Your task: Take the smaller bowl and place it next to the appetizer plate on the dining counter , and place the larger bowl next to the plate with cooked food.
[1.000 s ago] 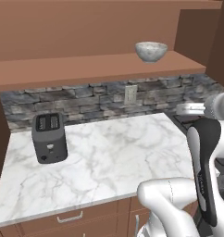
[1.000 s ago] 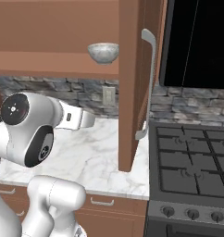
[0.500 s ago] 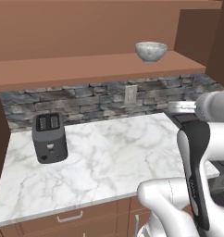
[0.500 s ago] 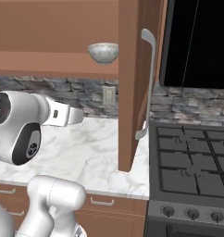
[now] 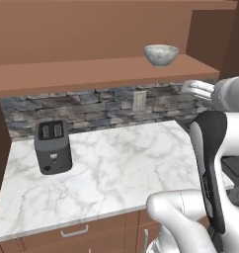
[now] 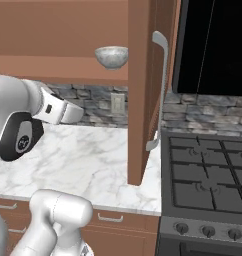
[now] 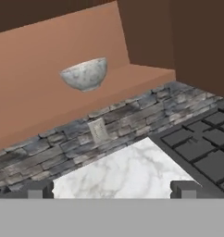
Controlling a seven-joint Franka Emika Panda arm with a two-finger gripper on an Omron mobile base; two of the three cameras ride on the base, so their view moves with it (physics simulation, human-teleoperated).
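Note:
A small grey-white marbled bowl (image 5: 161, 54) (image 6: 112, 56) (image 7: 84, 74) stands upright on the brown wooden shelf (image 5: 92, 74) above the counter; by its size I take it for the smaller bowl. My gripper (image 5: 193, 88) (image 6: 78, 114) (image 7: 111, 190) hangs below and short of it, pointing toward the stone backsplash. Its fingertips (image 7: 37, 189) stand wide apart and open, with nothing between them. The larger bowl, the appetizer plate, the plate with cooked food and the dining counter are out of view.
A dark toaster (image 5: 53, 147) sits at the left of the marble counter with wooden drawers (image 5: 116, 168). An open cabinet door (image 6: 145, 90) with a grey handle juts out right of the bowl. A black gas stove (image 6: 208, 175) lies to the right.
The hand has risen toward the shelf and the arm's elbow has swung left. The bowl has not moved, and the gripper stays open.

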